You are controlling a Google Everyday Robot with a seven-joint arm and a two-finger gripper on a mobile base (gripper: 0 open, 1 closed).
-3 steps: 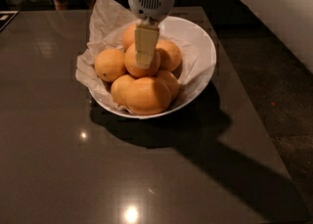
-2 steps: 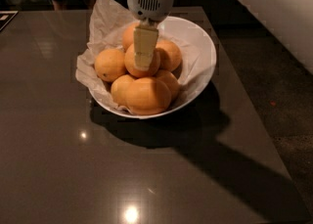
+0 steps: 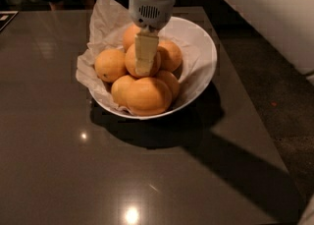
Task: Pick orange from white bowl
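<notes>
- Orange fruits fill the white bowl on the tabletop; my orange is the middle one, on top of the heap.
- The gripper hangs straight above it. One of the fingers lies down its front and the other is hidden behind, but I judge they are not clasping it yet. The way out is straight up.
- Compared with one second ago the gripper is a little lower; nothing is lifted yet.

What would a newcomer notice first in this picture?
A white bowl piled with oranges, lined with crumpled paper, stands on the dark glossy table. The robot's pincer hangs straight down over the pile's middle, in front of the topmost orange.
</notes>
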